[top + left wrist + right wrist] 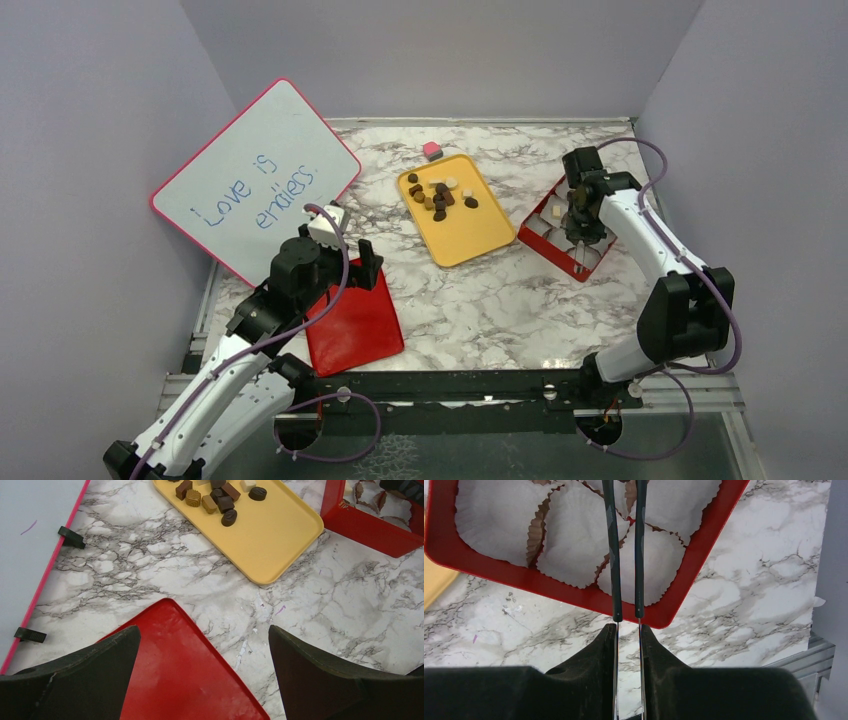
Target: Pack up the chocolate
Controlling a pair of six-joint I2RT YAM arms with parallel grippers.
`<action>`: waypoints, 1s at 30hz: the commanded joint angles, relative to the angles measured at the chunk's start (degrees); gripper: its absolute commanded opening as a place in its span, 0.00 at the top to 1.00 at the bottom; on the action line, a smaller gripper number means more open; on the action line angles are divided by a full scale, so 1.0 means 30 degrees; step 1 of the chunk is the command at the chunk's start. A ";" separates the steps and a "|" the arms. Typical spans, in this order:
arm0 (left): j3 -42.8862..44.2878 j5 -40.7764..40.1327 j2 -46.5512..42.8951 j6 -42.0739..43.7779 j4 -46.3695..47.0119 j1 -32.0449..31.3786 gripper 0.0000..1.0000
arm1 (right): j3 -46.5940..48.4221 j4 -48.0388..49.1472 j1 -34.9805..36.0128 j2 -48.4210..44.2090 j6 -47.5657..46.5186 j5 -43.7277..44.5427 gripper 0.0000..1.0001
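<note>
1. The chocolate (438, 194) lies in a heap on the yellow tray (480, 235).
2. The left gripper (203, 630) is released wide above the red lid (175, 670).
3. The right gripper (628, 627) clenches thin tweezers (613, 555), which reach into the red box (549, 587) of paper cups (574, 540).

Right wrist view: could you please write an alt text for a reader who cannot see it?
The right gripper is shut on thin dark tongs, whose two arms reach out over a red box. White pleated paper cups, empty as far as shown, fill the box, which lies on a marble table.
</note>
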 commanded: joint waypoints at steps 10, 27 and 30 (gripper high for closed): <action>-0.0182 0.0329 0.0110 0.0077 0.0491 -0.0053 0.01 | -0.1143 0.2211 -0.0772 0.0672 -0.0479 -0.0994 0.74; -0.0140 0.0458 0.0421 0.0040 0.0493 -0.0053 0.01 | 0.0134 0.1700 -0.0916 0.1774 -0.0585 -0.0121 0.67; -0.0162 0.0429 0.0378 0.0029 0.0492 -0.0053 0.01 | 0.0594 0.1343 -0.0923 0.1747 -0.0543 -0.0150 0.66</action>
